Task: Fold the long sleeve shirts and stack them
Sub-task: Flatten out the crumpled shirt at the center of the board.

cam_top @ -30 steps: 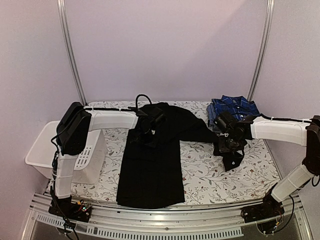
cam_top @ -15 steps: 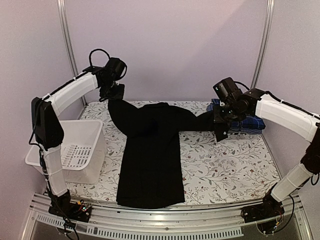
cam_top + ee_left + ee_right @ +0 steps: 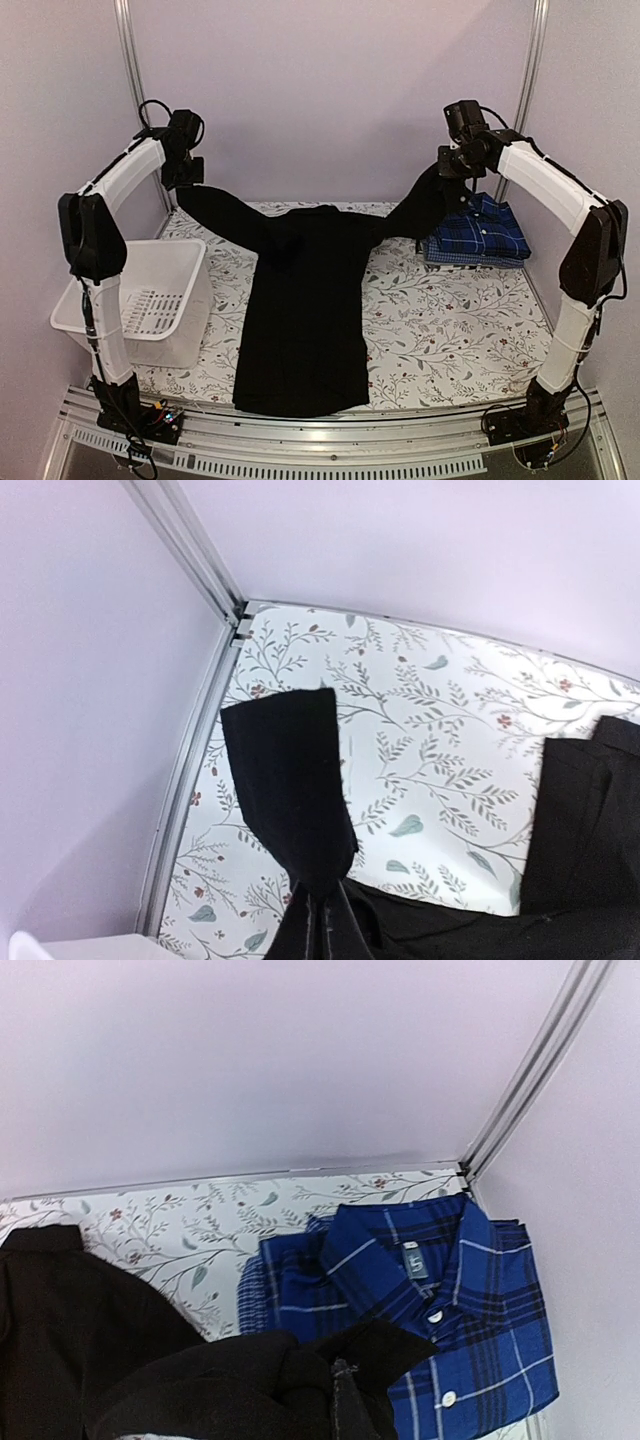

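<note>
The black long sleeve shirt lies lengthwise in the middle of the table, and both its sleeves are stretched up and outward. My left gripper is raised at the back left, shut on the left sleeve. That sleeve's cuff hangs from the jaws in the left wrist view. My right gripper is raised at the back right, shut on the right sleeve. The blue plaid shirt lies folded at the back right corner, just below the right gripper, its collar and buttons showing.
A white slotted basket stands at the table's left edge, below the left arm. Metal frame posts rise at both back corners, close to the raised grippers. The floral table cover lies under everything.
Both arms have risen from low over the shirt and swung outward to the back corners, drawing the two sleeves up and apart. The plaid shirt now shows more.
</note>
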Robot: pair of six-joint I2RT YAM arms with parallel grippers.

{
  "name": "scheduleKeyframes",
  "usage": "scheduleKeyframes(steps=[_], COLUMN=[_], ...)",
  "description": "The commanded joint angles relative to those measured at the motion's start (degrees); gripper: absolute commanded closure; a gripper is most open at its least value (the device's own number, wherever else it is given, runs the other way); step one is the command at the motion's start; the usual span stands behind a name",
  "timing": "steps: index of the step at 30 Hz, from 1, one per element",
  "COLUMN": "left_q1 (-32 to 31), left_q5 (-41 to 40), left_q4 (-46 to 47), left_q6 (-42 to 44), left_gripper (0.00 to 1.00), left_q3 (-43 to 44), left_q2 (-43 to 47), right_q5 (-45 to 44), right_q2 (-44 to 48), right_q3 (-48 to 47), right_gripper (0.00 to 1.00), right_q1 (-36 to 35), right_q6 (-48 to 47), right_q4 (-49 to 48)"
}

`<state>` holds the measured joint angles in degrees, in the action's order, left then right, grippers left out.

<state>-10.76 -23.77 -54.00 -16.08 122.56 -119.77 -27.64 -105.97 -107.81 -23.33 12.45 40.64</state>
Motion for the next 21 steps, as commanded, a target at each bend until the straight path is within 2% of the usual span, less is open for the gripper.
scheduleKeyframes(steps=[1,5,11,21], left_q1=[4.54,8.63,11.24,12.78], left_q5=[0.81,0.96,0.30,-2.68], left_q4=[0.34,0.16,-0.02,-0.58], left_q6=[0.19,-0.14,0.38,1.68], left_gripper=[1.00,1.00,1.00,1.00], left_q3=[3.11,5.09,8.55,13.25], left_q2=[-1.70,-3.19,-5.09,-9.22], right_q5=[0.18,1.74,5.97,9.63], right_q2=[-1.72,-2.16,-3.00,-5.06], right_q3=[-4.27,-5.67,-6.87,-5.35], right_gripper=[1.00,1.00,1.00,0.97], right_q1=[5.55,9.86,15.82,16.55], right_q6=[-2.69,-2.69,-2.75,-3.61], right_q4=[-2.16,-3.64,-5.22,-5.37])
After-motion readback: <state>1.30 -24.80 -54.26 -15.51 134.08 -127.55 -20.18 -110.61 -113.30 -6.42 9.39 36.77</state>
